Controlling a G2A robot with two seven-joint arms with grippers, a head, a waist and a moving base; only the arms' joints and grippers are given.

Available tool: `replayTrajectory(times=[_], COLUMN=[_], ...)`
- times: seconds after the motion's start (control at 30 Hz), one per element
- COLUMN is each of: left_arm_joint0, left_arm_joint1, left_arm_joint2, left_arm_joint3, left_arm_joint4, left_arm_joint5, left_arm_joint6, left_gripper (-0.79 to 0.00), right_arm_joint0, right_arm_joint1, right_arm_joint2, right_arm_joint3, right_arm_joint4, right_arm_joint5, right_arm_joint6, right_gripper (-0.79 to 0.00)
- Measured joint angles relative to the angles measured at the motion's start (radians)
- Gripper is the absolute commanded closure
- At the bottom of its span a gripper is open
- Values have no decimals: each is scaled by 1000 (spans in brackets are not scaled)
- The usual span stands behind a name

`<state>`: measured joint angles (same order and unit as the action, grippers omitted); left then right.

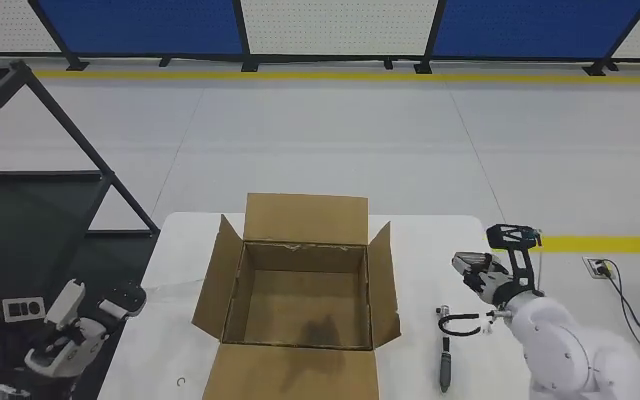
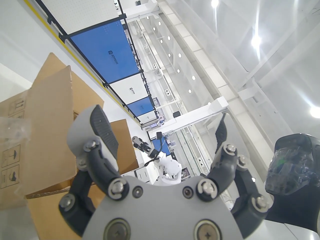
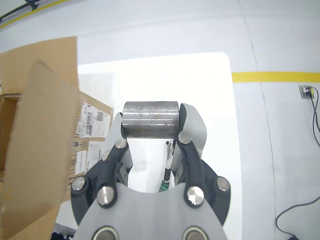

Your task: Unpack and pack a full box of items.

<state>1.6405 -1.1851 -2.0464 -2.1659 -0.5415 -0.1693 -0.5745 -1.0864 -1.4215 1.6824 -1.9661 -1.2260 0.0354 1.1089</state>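
Cardboard box [image 1: 215, 292] looks emptied, right gripper [image 3: 151, 126] clamping a steel cylinder [image 3: 150, 114] at its 3 o'clock, left gripper [image 2: 160, 116] gaping, empty-handed — repacking seemingly all ahead.

Top view: camera mounted high on the robot, looking steeply down at the table [image 1: 425, 250], open box [image 1: 300, 290] at centre, floor [image 1: 320, 140] beyond at 12 o'clock. Left wrist view: close behind its jaws, tilted upward toward the ceiling [image 2: 225, 38]. Right wrist view: close behind its jaws, angled down at the table. All three views share the box.
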Motion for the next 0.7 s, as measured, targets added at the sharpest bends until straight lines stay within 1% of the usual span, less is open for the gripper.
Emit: replayTrajectory(times=[0.03, 0.3, 0.37, 0.47, 0.63, 0.7], left_arm_joint0=[1, -2, -3, -4, -7, -8], left_arm_joint1=[0, -2, -2, -3, -3, -3], left_arm_joint2=[7, 54, 67, 76, 76, 75], left_arm_joint3=[-3, -15, -19, -22, -21, -21], left_arm_joint4=[7, 53, 60, 60, 54, 51], left_arm_joint5=[1, 7, 7, 7, 9, 10], left_arm_joint6=[7, 54, 61, 71, 82, 83], left_gripper=[-785, -785, -785, -785, -785, -785], right_arm_joint0=[2, 1, -5, 25, 120, 147], right_arm_joint1=[0, 0, 1, 3, 6, 7], right_arm_joint2=[-1, -1, -23, -82, -122, -128], right_arm_joint3=[18, -1, 15, 84, 254, 311], right_arm_joint4=[0, 0, -26, -99, -127, -122], right_arm_joint5=[-1, 0, -11, 1, 13, 14], right_arm_joint6=[1, 0, -13, 7, 96, 111], right_gripper=[0, 0, 0, 0, 0, 0])
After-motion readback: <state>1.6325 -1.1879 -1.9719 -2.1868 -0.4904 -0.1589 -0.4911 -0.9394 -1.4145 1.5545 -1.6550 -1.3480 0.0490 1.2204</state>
